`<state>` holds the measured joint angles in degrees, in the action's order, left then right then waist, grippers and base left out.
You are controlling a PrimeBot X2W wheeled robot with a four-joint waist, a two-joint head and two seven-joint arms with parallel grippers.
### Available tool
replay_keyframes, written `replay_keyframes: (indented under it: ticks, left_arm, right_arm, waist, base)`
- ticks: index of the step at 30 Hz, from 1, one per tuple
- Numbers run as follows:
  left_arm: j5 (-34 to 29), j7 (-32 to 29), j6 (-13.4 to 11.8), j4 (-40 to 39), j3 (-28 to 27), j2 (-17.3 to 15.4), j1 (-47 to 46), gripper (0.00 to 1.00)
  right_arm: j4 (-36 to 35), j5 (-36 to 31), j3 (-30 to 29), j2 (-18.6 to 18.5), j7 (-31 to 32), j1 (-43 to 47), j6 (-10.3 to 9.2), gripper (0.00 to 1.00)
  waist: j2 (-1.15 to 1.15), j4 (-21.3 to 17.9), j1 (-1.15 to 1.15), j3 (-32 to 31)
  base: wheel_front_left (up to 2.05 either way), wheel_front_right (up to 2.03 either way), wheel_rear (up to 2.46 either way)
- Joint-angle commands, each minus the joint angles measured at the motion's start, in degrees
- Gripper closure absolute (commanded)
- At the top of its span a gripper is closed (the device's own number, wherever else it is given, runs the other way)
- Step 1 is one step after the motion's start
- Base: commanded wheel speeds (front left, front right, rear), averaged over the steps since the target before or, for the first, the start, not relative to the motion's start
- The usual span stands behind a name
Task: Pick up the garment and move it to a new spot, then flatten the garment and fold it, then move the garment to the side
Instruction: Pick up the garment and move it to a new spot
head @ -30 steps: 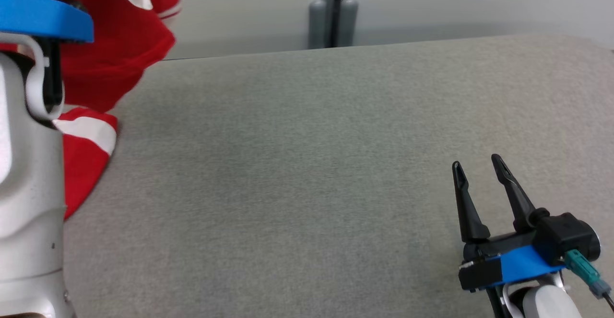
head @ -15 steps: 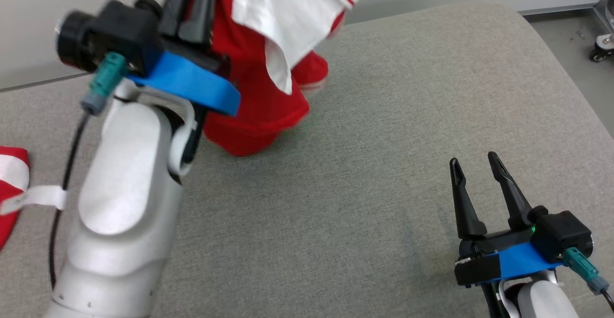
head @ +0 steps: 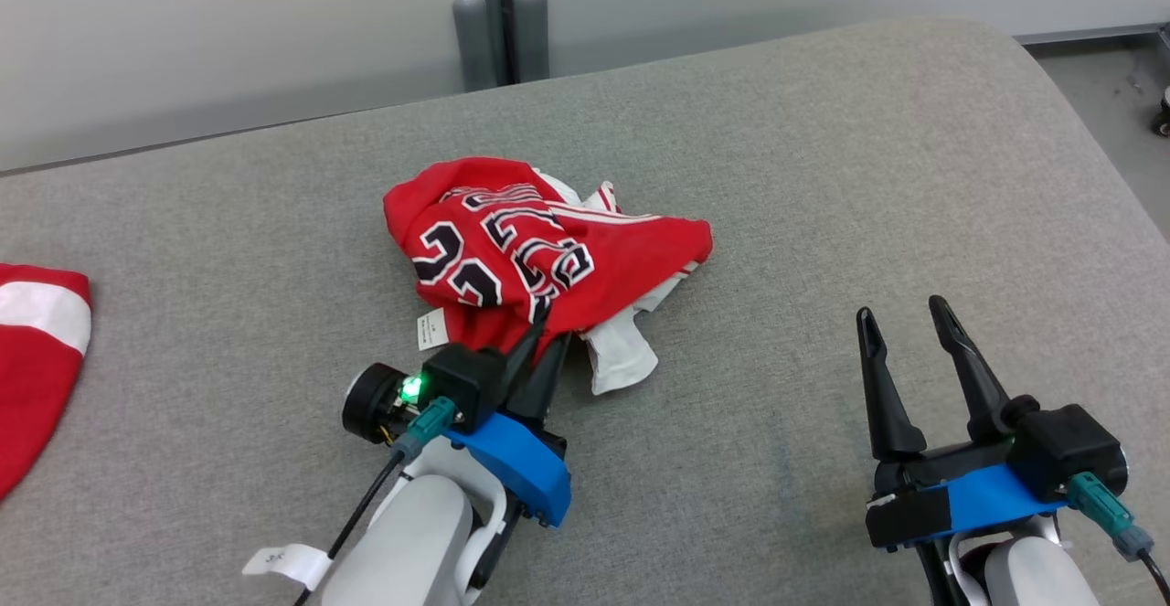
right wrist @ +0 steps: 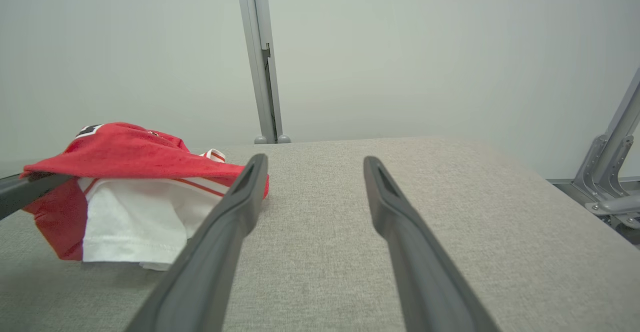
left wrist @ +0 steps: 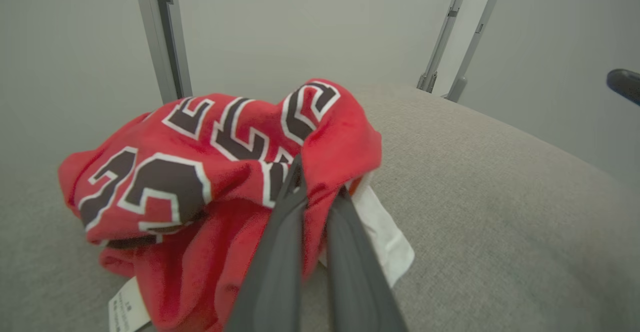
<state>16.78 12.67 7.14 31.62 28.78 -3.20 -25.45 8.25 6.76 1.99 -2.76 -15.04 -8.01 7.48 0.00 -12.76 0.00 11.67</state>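
Garment [head: 539, 240] lies heaped mid-table [head: 823, 176]. Left gripper [head: 551, 332] meets its near edge; right gripper [head: 903, 307] stands well apart, rightward. Second cloth [head: 37, 350] lies far left.

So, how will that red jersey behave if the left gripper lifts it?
Probably floppy: the red jersey lies crumpled in soft folds, so it should drape from the left gripper, shut on its near edge. Likely light, being thin cloth. Its loose white panel may trail on the grey padded surface.
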Motion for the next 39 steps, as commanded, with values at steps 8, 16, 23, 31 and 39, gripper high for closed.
replay_keyframes:
  ticks: [8, 16, 23, 31, 39]
  left_arm:
    - [4.2, 2.2, -2.3, -6.9, 6.5, 0.3, 1.9, 0.00]
    - [4.3, 2.6, -8.1, -14.3, -0.7, -2.7, 4.1, 0.00]
    - [4.2, 2.5, -10.8, -18.6, -10.8, -7.5, 10.0, 0.00]
    - [2.1, 2.5, -11.3, -20.1, -18.9, -9.2, 18.5, 0.00]
    - [-0.4, 2.6, -9.6, -18.1, -21.8, -7.2, 23.3, 0.00]
  right_arm:
    - [1.9, -0.5, 0.0, -0.2, -0.2, 1.3, 0.03, 0.00]
    - [2.4, -1.3, -1.0, -0.2, -0.2, 2.9, 0.02, 0.00]
    - [3.0, -1.9, -2.3, -0.2, -0.2, 3.8, 0.03, 0.00]
    - [3.6, -2.3, -3.1, -0.2, 0.2, 4.6, 0.02, 0.00]
    - [4.7, -2.5, -3.5, -0.2, 0.8, 5.4, 0.02, 0.00]
  waist:
    - [0.00, 3.0, 0.00, -4.6]
    - [0.00, 6.8, 0.00, -8.1]
    - [0.00, 9.7, 0.00, -9.6]
    - [0.00, 11.5, 0.00, -11.0]
    - [0.00, 12.7, 0.00, -11.6]
  base:
    - [0.00, 0.00, 0.00]
    - [0.00, 0.00, 0.00]
    - [0.00, 0.00, 0.00]
    - [0.00, 0.00, 0.00]
    - [0.00, 0.00, 0.00]
